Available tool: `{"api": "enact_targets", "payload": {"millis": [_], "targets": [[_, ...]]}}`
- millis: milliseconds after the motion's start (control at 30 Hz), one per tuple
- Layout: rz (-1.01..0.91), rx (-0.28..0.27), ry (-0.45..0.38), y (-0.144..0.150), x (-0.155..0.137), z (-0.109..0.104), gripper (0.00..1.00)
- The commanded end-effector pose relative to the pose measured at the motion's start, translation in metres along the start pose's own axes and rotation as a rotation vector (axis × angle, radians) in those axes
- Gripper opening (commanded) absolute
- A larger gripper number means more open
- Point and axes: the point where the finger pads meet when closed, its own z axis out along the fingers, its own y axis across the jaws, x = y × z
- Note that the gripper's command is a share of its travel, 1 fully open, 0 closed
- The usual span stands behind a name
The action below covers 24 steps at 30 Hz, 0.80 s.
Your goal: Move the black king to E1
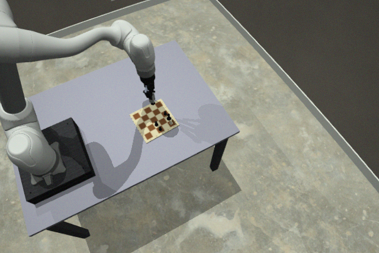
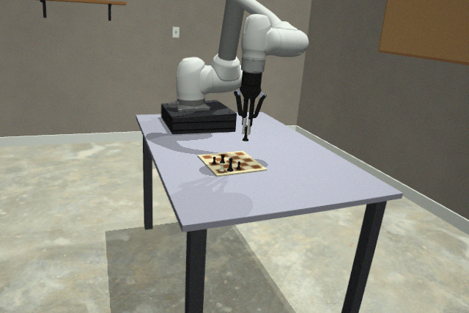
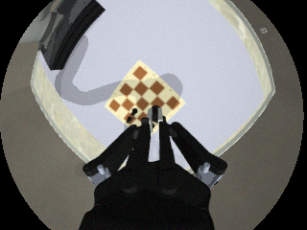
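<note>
A small chessboard (image 1: 154,119) lies on the grey table; it also shows in the exterior view (image 2: 231,162) and the wrist view (image 3: 145,98). My gripper (image 2: 246,128) is shut on the black king (image 2: 245,135) and holds it in the air above the board's far edge. In the top view the gripper (image 1: 150,97) hangs over the board's far corner. In the wrist view the fingers are a little apart and the piece shows between their tips. Four black pieces (image 2: 229,164) and one pale piece (image 2: 221,167) stand upright on the board's near part.
The arm's black base block (image 2: 198,115) stands at the table's far end. The table's edges fall to a concrete floor. The arm casts shadows across the table beside the board.
</note>
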Motion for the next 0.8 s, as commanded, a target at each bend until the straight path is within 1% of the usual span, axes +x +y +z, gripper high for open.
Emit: {"api": "enact_targets", "payload": {"millis": [0, 133, 200, 233, 333, 700, 767], "targets": [[-0.279, -0.013, 0.01, -0.002, 0.005, 0.0, 0.0], [-0.507, -0.01, 0.004, -0.005, 0.011, -0.001, 0.0], [-0.507, -0.01, 0.004, -0.005, 0.011, -0.001, 0.0], [-0.673, -0.013, 0.005, -0.005, 0.013, -0.001, 0.0], [-0.81, -0.006, -0.001, -0.008, 0.018, -0.001, 0.0], [-1.441, 0.021, -0.016, -0.017, 0.038, -0.002, 0.0], [-1.441, 0.021, -0.016, -0.017, 0.038, -0.002, 0.0]]}}
